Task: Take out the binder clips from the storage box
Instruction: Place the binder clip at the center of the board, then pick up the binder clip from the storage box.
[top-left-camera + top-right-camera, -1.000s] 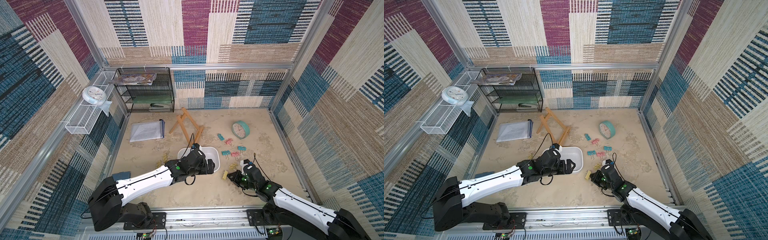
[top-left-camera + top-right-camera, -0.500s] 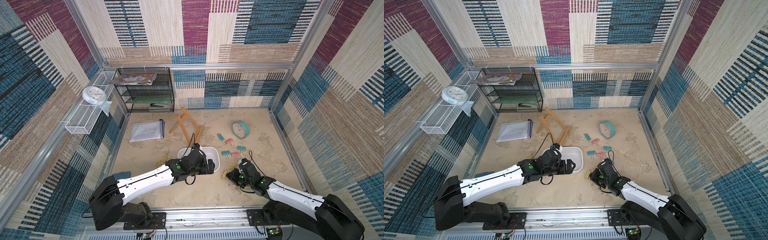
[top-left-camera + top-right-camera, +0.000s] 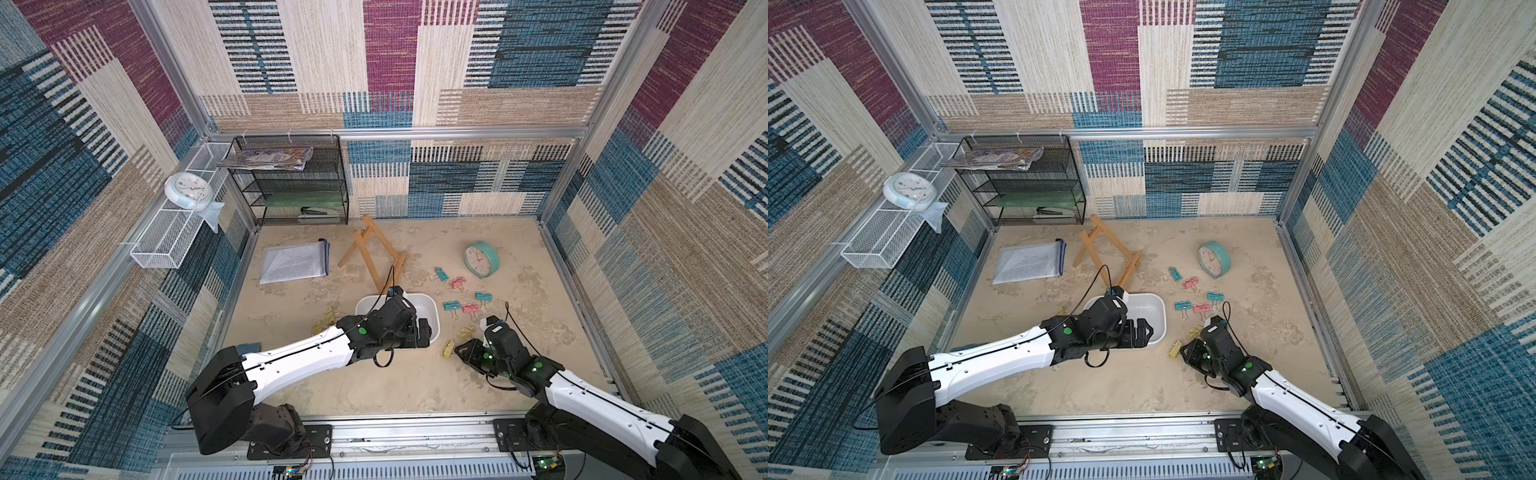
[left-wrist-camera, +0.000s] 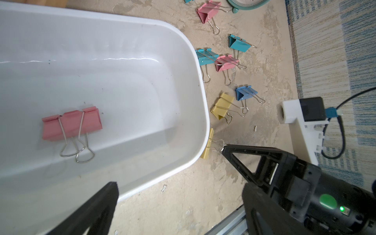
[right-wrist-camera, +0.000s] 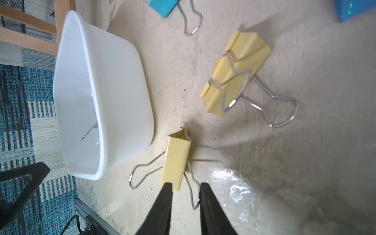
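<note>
Left wrist view shows one pink clip (image 4: 71,124) lying in the box (image 4: 200,89); the left fingers (image 4: 95,205), spread wide and empty, should straddle its body, not the wire loops, then lift clear of the wall. Right fingers (image 5: 162,207) stand parted, holding nothing, a yellow clip (image 5: 176,160) at their tips, crowding the box corner; more clips (image 4: 222,63) dot the counter (image 4: 183,203).
</note>
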`<action>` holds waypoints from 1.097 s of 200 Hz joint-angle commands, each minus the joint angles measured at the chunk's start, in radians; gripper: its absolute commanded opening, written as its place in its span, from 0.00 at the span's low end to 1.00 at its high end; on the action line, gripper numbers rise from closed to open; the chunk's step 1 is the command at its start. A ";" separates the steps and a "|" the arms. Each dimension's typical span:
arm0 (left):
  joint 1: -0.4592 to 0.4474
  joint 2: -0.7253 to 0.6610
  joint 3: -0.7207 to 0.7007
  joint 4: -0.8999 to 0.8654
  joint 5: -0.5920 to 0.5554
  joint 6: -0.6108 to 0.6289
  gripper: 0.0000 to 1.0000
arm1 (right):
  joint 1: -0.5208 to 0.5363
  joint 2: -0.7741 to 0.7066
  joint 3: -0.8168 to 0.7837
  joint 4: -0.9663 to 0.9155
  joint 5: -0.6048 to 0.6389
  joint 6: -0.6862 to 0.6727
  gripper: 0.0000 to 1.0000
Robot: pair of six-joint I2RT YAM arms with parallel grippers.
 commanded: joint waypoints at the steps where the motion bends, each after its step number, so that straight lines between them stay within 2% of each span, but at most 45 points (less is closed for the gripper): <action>1: 0.000 0.003 0.016 -0.049 -0.035 0.021 1.00 | 0.000 0.019 0.012 -0.023 -0.018 -0.035 0.29; 31: 0.002 0.024 0.048 -0.150 -0.100 0.006 0.96 | 0.000 0.052 0.063 -0.120 0.023 -0.089 0.31; 72: 0.016 0.045 0.078 -0.244 -0.165 -0.027 0.83 | 0.000 0.066 0.132 -0.204 0.078 -0.150 0.44; 107: 0.051 0.079 0.117 -0.299 -0.177 0.003 0.74 | 0.001 0.068 0.183 -0.233 0.103 -0.200 0.47; 130: 0.069 0.134 0.158 -0.355 -0.195 0.078 0.73 | 0.001 0.045 0.210 -0.217 0.103 -0.231 0.47; 172: 0.075 0.298 0.324 -0.572 -0.258 0.242 0.55 | 0.000 0.004 0.249 -0.143 0.136 -0.280 0.48; 219: 0.074 0.381 0.399 -0.654 -0.276 0.403 0.51 | 0.000 0.061 0.283 -0.048 0.161 -0.282 0.51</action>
